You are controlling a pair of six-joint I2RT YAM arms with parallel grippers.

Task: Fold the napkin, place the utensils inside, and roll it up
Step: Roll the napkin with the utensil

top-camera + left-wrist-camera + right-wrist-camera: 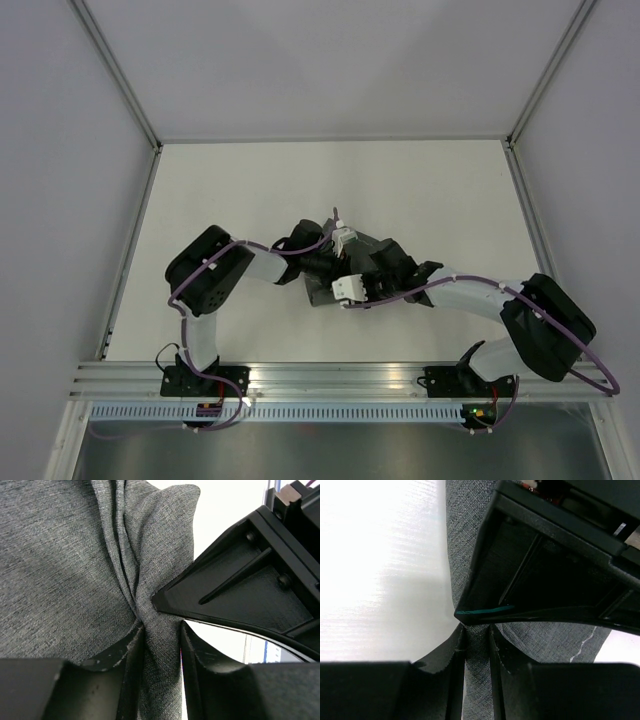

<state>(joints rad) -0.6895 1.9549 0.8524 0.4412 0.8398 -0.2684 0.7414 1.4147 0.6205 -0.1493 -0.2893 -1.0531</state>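
Observation:
The dark grey napkin [325, 292] lies bunched in the middle of the white table, mostly hidden under both arms in the top view. It fills the left wrist view [65, 570] and shows in the right wrist view [470, 540] with a light stitched line. My left gripper [162, 645] is opening around a fold of the napkin. My right gripper [476, 645] is shut on another fold of it. The two grippers meet tip to tip over the cloth [345, 265]. No utensils are in view.
The white table [250, 190] is bounded by grey walls and metal rails at the left [130, 260] and right [528, 220]. An aluminium rail [330, 378] with both arm bases runs along the near edge.

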